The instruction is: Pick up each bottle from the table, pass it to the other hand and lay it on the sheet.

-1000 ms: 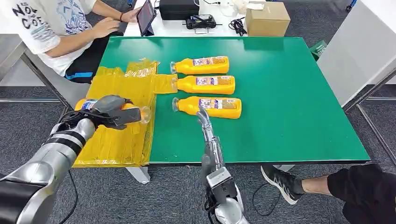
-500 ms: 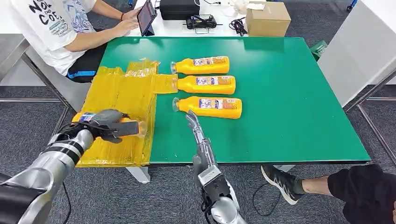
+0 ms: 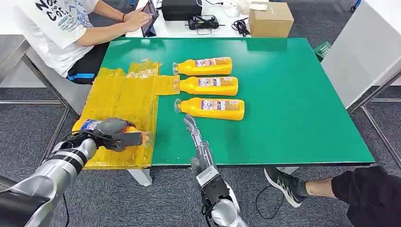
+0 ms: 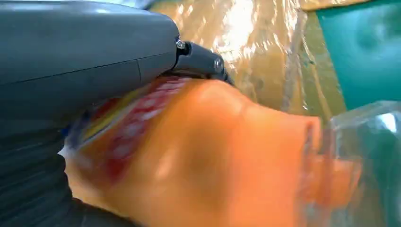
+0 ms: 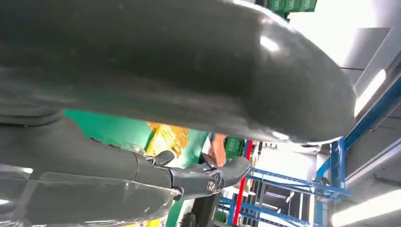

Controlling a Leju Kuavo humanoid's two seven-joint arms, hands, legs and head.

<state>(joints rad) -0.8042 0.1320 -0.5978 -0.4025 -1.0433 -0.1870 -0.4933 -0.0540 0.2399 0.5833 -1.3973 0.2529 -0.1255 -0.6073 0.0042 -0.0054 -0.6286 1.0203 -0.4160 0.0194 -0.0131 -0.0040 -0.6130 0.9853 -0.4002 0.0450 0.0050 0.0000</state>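
Nearest the robot, at about 8 to 9 o'clock in the head view, the left hand (image 3: 113,134) grips an orange bottle (image 3: 90,126) around its body, low over the near end of the yellow sheet (image 3: 125,101). The bottle's long axis runs roughly 9-to-3 o'clock, clear cap end toward 3 o'clock near the sheet's edge, labelled base toward 9 o'clock. Whether it touches the sheet cannot be told from above.

The left wrist view adds close detail: grey thumb (image 4: 85,56) pressed over the label, blurred orange shoulder narrowing to the cap, crinkled sheet and a strip of green table behind it.

At 6 o'clock the right hand (image 3: 193,130) reaches over the near table edge, fingers extended and apart, holding nothing, tips toward 12 o'clock. It sits near, but apart from, the closest lying bottle. The right wrist view shows dark fingers (image 5: 198,177) stretched out straight, with green table and yellow sheet beyond; the head view does not give that angle.

Further out on the green table (image 3: 302,104), three bottles lie parallel, all with long axes 9-to-3 o'clock, caps toward 9 o'clock, by the sheet: near bottle (image 3: 211,109), middle bottle (image 3: 208,85), far bottle (image 3: 203,66). The middle one's cap touches or overlaps a flap of sheet.

Beyond, at 11 o'clock, a seated person (image 3: 61,28) handles a tablet (image 3: 147,16). At 1 o'clock stands a cardboard box (image 3: 270,19). At 4 o'clock, a person's leg and shoe (image 3: 283,182) show under the table.
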